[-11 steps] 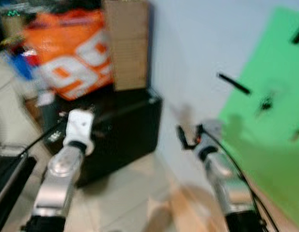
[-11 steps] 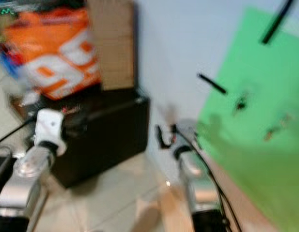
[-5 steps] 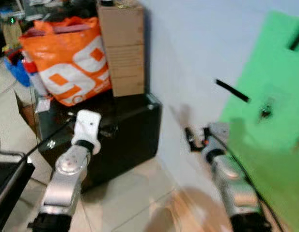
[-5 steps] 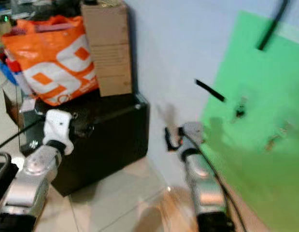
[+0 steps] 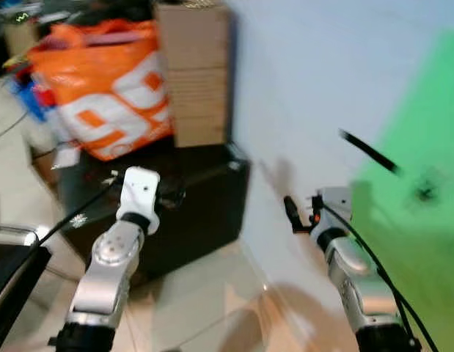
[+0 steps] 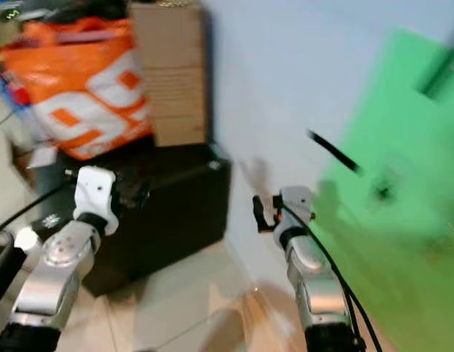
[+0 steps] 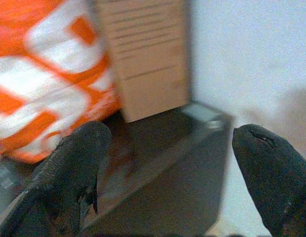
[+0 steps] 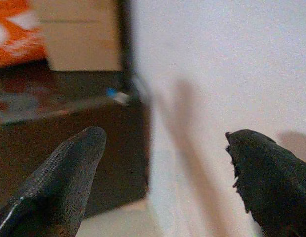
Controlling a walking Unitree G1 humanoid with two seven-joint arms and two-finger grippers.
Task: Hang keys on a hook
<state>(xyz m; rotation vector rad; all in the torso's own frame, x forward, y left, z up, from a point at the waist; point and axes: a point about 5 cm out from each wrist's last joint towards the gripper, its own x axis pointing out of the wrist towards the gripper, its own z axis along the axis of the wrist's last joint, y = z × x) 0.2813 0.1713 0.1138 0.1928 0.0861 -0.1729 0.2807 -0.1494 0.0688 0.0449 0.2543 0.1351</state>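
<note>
Green sheet (image 5: pixel 425 213) on pale wall (image 5: pixel 300 88); tiled floor (image 5: pixel 204 308).

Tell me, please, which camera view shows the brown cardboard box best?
The left eye view: the cardboard box appears nearly whole, standing on the black case beside the orange bag. The right eye view shows the same. The left wrist view shows its lower part; the right wrist view shows a blurred corner.

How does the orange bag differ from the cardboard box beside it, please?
The bag is bright orange with bold white shapes; the box is plain brown. The bag looks soft, wide and bulging with handles on top; the box is stiff, narrow and stands tall. The box is nearer the wall; the bag lies to its left. Both rest on the black case.
</note>
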